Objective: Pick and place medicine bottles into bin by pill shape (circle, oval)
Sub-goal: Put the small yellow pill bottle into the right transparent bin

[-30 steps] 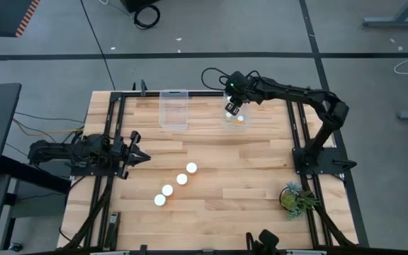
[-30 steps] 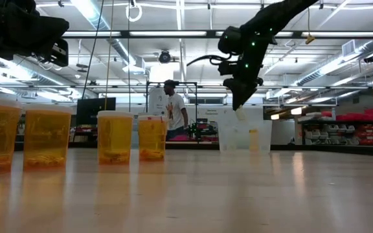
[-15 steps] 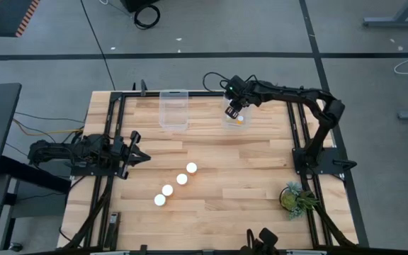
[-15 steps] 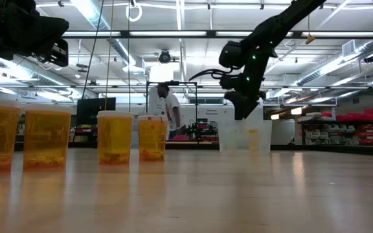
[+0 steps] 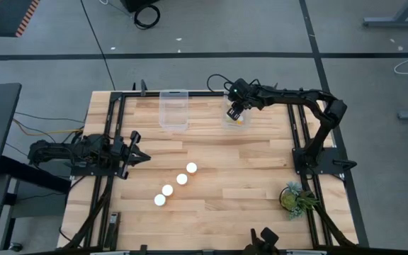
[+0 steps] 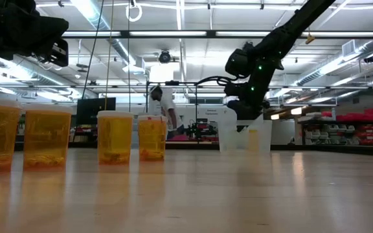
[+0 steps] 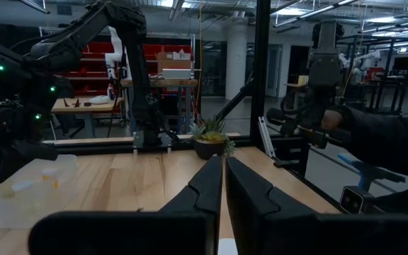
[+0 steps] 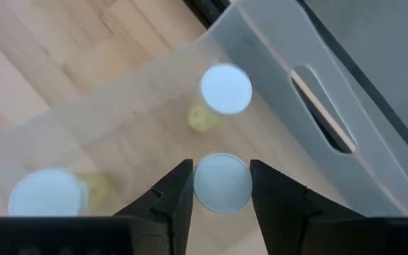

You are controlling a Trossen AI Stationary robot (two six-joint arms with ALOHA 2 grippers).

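Note:
My right gripper (image 5: 234,112) reaches down into the right clear bin (image 5: 227,124) at the table's far side, holding a medicine bottle whose white cap (image 8: 222,184) shows between its fingers. Two more bottles (image 8: 226,88) (image 8: 47,193) stand on the bin's floor. Several amber bottles with white caps stand in a slanting row on the table (image 5: 191,168) (image 5: 160,200); they also show in the low view (image 6: 115,136). My left gripper (image 5: 142,156) is shut and empty, raised at the table's left. My right gripper pinches the bottle's white cap between its two fingers, one on each side of the cap's rim (image 8: 198,185). The fingers come from above, pointing down into the bin. The bottle hangs upright below them; whether its bottom rests on the bin floor does not show.
A second clear bin (image 5: 175,110) stands left of the first at the far edge. A small potted plant (image 5: 294,196) sits at the near right corner. Bare wood lies between the bottle row and the bins. A person (image 6: 166,110) walks in the room behind.
My right gripper has gone down into the right bin with the bottle, which stays upright in its fingers. The person in the background has walked on.

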